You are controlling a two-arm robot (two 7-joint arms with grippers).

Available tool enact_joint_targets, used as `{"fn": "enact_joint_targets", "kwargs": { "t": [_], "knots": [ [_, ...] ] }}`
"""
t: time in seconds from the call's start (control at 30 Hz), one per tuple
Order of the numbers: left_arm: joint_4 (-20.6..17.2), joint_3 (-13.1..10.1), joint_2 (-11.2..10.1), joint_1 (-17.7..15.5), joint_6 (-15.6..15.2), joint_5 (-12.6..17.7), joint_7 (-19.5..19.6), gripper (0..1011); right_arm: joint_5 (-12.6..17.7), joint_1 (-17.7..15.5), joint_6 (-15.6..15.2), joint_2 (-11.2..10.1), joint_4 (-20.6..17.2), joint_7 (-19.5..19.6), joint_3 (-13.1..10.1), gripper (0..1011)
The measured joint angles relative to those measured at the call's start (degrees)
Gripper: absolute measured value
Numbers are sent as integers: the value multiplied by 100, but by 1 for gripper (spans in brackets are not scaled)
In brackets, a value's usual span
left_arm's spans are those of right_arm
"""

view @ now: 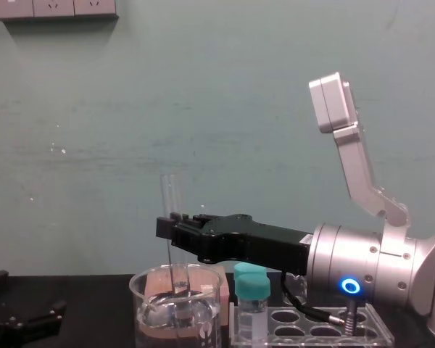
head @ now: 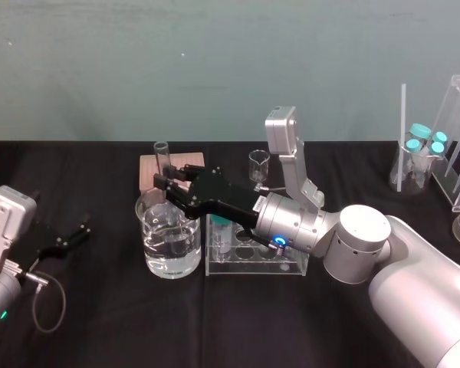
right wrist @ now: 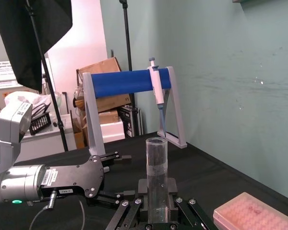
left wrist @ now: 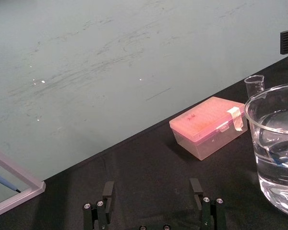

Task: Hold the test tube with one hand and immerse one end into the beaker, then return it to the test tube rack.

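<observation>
- right gripper [head: 163, 185] reaches in from the right, fingers clamped on the test tube [view: 171, 196], which stands upright
- the tube's lower end sits inside the rim of the beaker [head: 149, 257]; contact with the water is unclear
- test tube rack [head: 284, 265] stands just right of the beaker and holds a teal-capped vial [view: 252, 290]
- pink tip box [left wrist: 206, 127] sits behind the beaker
- left gripper [head: 78, 236] is low at the table's left, fingers apart, holding nothing

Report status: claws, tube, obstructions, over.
Right claw shut on test tube, upright, lower end inside beaker. Left claw open, parked at left. Teal-capped vial in test tube rack beside beaker.
</observation>
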State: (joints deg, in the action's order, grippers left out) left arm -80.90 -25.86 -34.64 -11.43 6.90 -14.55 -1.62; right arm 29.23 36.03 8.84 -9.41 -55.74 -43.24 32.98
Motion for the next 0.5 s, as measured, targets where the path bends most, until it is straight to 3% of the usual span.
{"fn": "enact_joint_targets", "kwargs": {
  "t": [0.5],
  "knots": [
    [0, 0, 0, 0, 0, 0, 0, 1000, 10, -23, -29, -14, -28, 2, 12, 224]
  ]
}}
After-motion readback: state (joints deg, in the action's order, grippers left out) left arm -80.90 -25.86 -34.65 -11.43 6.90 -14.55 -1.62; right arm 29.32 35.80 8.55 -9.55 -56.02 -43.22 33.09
